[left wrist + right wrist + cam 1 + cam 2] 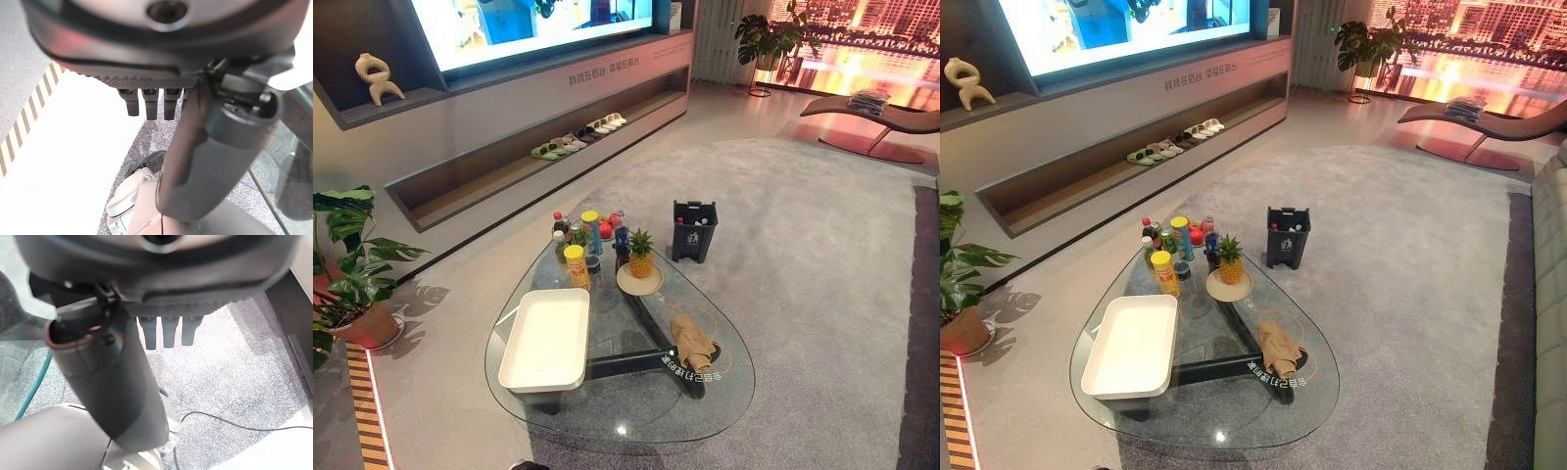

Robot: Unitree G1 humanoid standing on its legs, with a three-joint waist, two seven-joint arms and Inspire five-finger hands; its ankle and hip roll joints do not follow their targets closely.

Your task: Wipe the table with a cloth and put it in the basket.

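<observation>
So I'm looking down at the rounded-triangle glass worktop (636, 411) sitting on the grey carpet (803, 245), and the crumpled tan cloth (692, 341) is lying on the glass toward the right side, not being touched by anything. The white rectangular plastic basket (546, 340) is sitting on the left part of the worktop, well apart from the cloth, and it's looking empty from here. At the far end of the glass there's a cluster of bottles and cans (585, 235), with a yellow-lidded canister (576, 265) standing nearest the basket's far edge, and a small pineapple (640, 254) is standing on a round cream plate (639, 281) just beside that bunch. Past the worktop, a dark blue bin (693, 230) is standing on the carpet. Both arms are hanging low on my end: in the left wrist view the left hand (151, 104) is showing fingers pointing straight, spread and holding nothing, with a corner of the glass off to one side. Same deal in the right wrist view, where the right hand (168, 332) is showing straight, empty fingers over the carpet. A potted green plant (352, 284) is sitting on the floor off to the left.
</observation>
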